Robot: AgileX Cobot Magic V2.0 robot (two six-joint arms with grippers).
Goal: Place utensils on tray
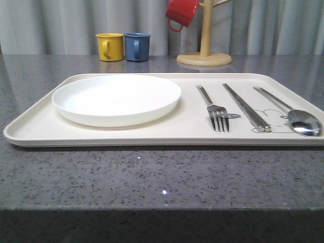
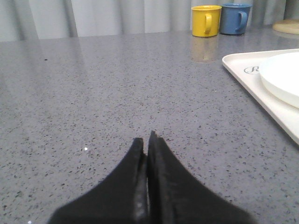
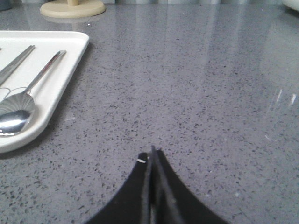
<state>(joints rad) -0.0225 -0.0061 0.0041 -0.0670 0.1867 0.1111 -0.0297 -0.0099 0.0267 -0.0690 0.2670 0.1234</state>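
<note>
Left hand (image 2: 147, 140) pressed together, low over bare table (image 2: 117, 93), right hand (image 3: 152, 154) likewise, beside tray (image 3: 56, 84)

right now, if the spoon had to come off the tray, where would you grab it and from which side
Probably by the thin handle of the spoon, near its middle, coming straight down from above with the right gripper. It lies flat on the tray by the right rim, bowl toward the robot. The bowl is wide and curved; the chopsticks crowd its left side.
</note>
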